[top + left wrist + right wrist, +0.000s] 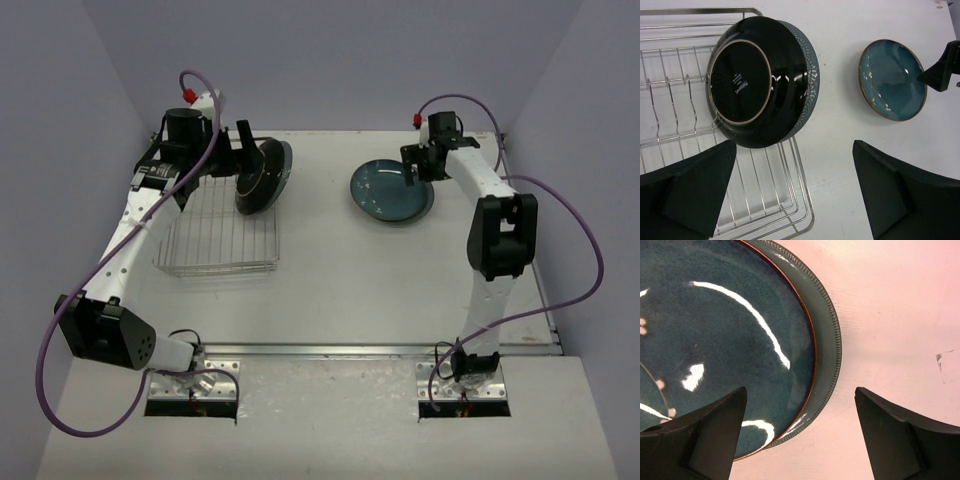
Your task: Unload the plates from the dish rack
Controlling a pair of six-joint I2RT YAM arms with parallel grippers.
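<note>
The silver wire dish rack (218, 238) lies at the left of the table. Two plates (264, 176) stand leaning at its far right corner. In the left wrist view these are a plate with a black underside (755, 82) and a grey-blue plate (811, 75) behind it. My left gripper (243, 150) is open beside them, empty (795, 195). A dark teal plate (392, 190) lies flat on the table at the right, stacked on a grey-green plate (826, 335). My right gripper (413, 172) is open and empty over the stack's edge (800, 435).
Most of the rack's bars (680, 125) are bare. The table's walls stand close behind and to both sides. The right gripper's finger (942, 70) shows at the edge of the left wrist view.
</note>
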